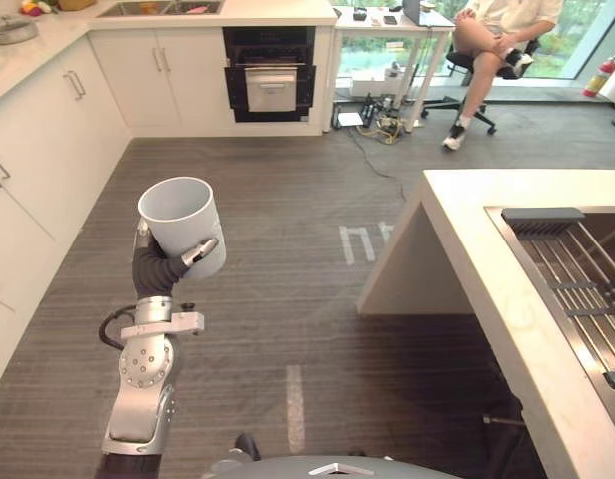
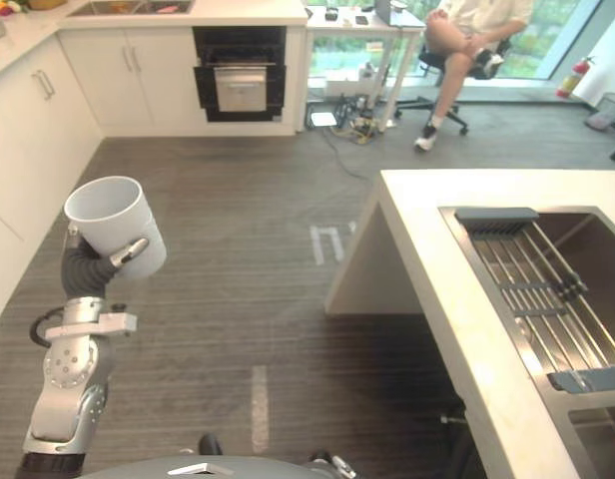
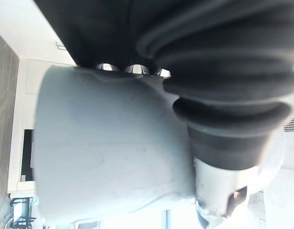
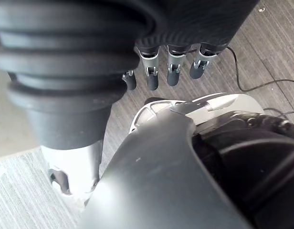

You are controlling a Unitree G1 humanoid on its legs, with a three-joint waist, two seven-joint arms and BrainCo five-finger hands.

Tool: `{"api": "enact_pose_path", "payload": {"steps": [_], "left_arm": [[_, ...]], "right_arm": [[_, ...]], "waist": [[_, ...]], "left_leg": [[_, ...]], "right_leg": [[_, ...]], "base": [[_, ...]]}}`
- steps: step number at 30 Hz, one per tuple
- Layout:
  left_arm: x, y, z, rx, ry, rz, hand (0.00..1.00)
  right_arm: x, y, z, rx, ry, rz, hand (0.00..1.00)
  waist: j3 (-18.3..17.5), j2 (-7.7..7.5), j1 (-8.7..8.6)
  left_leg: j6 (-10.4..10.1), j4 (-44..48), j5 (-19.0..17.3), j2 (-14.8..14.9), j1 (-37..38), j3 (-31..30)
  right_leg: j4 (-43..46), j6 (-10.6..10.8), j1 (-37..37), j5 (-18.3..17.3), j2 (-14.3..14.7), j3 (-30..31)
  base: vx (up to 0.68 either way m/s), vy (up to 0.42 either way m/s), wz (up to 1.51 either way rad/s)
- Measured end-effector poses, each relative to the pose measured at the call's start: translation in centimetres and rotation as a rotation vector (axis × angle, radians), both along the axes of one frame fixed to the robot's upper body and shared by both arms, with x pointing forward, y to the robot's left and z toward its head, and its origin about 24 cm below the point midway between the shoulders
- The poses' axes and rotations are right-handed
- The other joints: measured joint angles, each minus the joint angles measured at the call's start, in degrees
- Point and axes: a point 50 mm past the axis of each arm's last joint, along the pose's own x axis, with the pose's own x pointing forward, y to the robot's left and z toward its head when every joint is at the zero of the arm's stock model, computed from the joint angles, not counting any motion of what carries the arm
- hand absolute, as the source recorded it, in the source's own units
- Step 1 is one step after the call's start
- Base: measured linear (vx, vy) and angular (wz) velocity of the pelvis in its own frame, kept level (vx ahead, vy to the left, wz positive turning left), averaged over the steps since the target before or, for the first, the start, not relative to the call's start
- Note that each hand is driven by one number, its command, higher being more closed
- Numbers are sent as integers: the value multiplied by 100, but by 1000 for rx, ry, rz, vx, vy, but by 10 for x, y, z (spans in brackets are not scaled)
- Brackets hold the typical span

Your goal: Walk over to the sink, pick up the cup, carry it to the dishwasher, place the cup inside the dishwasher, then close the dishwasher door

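A pale grey cup (image 1: 183, 222) is held upright over the wood-grain floor, its mouth facing up. My left hand (image 1: 164, 269) is shut on it, thumb across the front wall and fingers round the back. From the wrist, the cup (image 3: 109, 148) lies against the palm. At the far wall stands the dishwasher (image 1: 270, 72), dark inside, with a pale rack or panel showing in its opening. My right hand (image 4: 152, 76) hangs with relaxed fingers and holds nothing.
A white island counter (image 1: 467, 249) with a steel sink (image 1: 577, 279) and its drying rack stands at the right. White cabinets (image 1: 38, 150) line the left wall. A person sits on a chair (image 1: 487, 40) at the back right, with cables (image 1: 382, 125) on the floor nearby.
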Motion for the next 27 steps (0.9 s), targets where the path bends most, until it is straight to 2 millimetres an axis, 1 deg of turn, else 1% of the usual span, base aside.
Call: {"api": "enact_pose_path", "payload": {"steps": [3,6,8,9,10,11,12,13,14,15,16,17,18,19,20,21,22,23,24,25,26,27], "left_arm": [[0,-6,-2,-79,1,-9,100],[1,-13,-3,-106,5,-41,100],[1,-16,-3,-119,5,-51,100],[1,-17,-3,-119,4,-59,100],[1,-20,-3,-116,5,-76,100],[1,-23,-3,-114,4,-95,100],[1,-24,-3,-113,4,-100,100],[1,-26,-4,-106,7,-122,100],[1,-28,-4,-105,8,-135,100],[0,-31,-5,-104,14,-151,100],[-1,-30,-6,-99,16,-152,100],[-1,-29,-6,-97,12,-149,100],[2,-29,-6,-89,9,-154,100],[7,-28,-6,-67,9,-159,100],[8,-26,-7,-55,12,-158,100],[10,-23,-7,-25,17,-162,100],[9,-20,-7,-3,23,-160,100],[8,-18,-8,1,25,-154,100],[8,-18,-10,-9,34,-145,100],[7,-22,-11,-24,36,-150,100],[7,-23,-11,-30,36,-145,100],[7,-26,-11,-42,37,-142,100]], "right_arm": [[5,0,1,-8,-4,40,0],[7,-2,1,-35,5,45,0],[6,-3,1,-50,10,38,0],[6,-4,1,-50,5,19,0],[3,-6,1,-52,5,-1,0],[3,-4,1,-49,-10,-20,0],[3,-3,1,-48,-12,-23,0],[0,-1,0,-42,-14,-42,0],[-2,-1,0,-39,-12,-48,0],[-4,-3,0,-44,-11,-53,0],[-3,-3,0,-44,-20,-59,0],[-2,-4,1,-43,-31,-66,0],[1,-7,2,-35,-59,-91,0],[5,-8,3,-27,-82,-99,0],[4,-5,3,-21,-79,-97,0],[0,5,0,4,-66,-106,0],[-14,15,-3,35,-22,-127,0],[-22,20,-5,48,3,-131,0],[-24,21,-5,52,6,-127,0],[-26,18,-5,43,8,-115,0],[-28,15,-4,36,11,-101,0],[-26,9,-3,21,8,-75,0]], "waist": [[1,6,-6],[9,17,1],[25,34,-8],[42,44,-14],[72,42,-31],[89,7,-127],[104,-5,-151],[164,-110,-219],[182,-133,-215],[211,-98,-106],[218,-88,-64],[255,-77,-61],[357,33,-105],[452,122,-153],[487,89,-185],[519,-127,-290],[510,-448,-236],[473,-607,-180],[478,-613,-164],[449,-546,-175],[420,-493,-211],[342,-407,-271]], "left_leg": [[59,5,15,-47,-9,5],[115,7,-20,-94,11,-18],[124,5,-69,-140,13,-126],[152,3,-86,-176,7,-279],[214,2,-130,-226,23,-496],[216,3,-131,-302,15,-840],[213,3,-129,-320,19,-913],[216,40,-106,-397,92,-1145],[209,72,-111,-432,106,-1224],[254,227,-133,-406,90,-1303],[336,146,-199,-395,168,-1370],[353,80,-210,-384,222,-1454],[354,145,-209,-197,176,-1574],[286,285,-232,40,67,-1626],[246,298,-247,96,31,-1676],[178,280,-228,98,17,-1840],[47,140,-190,15,159,-1884],[-16,17,-131,-51,261,-1871],[-81,8,-66,-1,311,-1902],[-171,12,-89,51,305,-1977],[-196,26,-92,83,271,-2022],[-246,46,-104,155,199,-2062]], "right_leg": [[10,9,-62,35,-30,115],[60,31,-73,44,-76,307],[167,100,-72,-16,-129,385],[296,122,-69,-108,-150,446],[572,135,-99,-377,-206,823],[972,152,-256,-835,-166,1514],[1040,143,-285,-944,-132,1662],[1194,144,-315,-1221,-28,2058],[1241,161,-283,-1241,-22,2122],[1275,168,-200,-1245,-14,2130],[1380,113,-188,-1177,-19,2206],[1635,109,-301,-1135,-9,2288],[2066,-68,-654,-1319,186,2565],[1998,17,-804,-1429,441,2927],[1880,76,-837,-1419,500,3060],[1613,163,-771,-1418,478,3126],[1434,124,-624,-1633,426,3232],[1379,119,-613,-1718,360,3262],[1568,123,-643,-1603,371,3174],[1675,114,-649,-1597,401,3101],[1696,110,-646,-1594,412,3023],[1698,109,-671,-1594,465,2950]], "base": [[59,28,-13],[32,34,0],[-5,43,17],[-38,65,38],[-29,68,72],[-18,52,74],[8,4,102],[33,-24,75],[69,-53,74],[77,-37,21],[67,-31,2],[33,-10,-7],[-16,-49,7],[-36,-53,21],[-24,-150,58],[80,-216,65],[121,-279,54],[189,-275,30],[178,-255,26],[159,-233,35],[132,-203,34],[153,-178,45]]}}
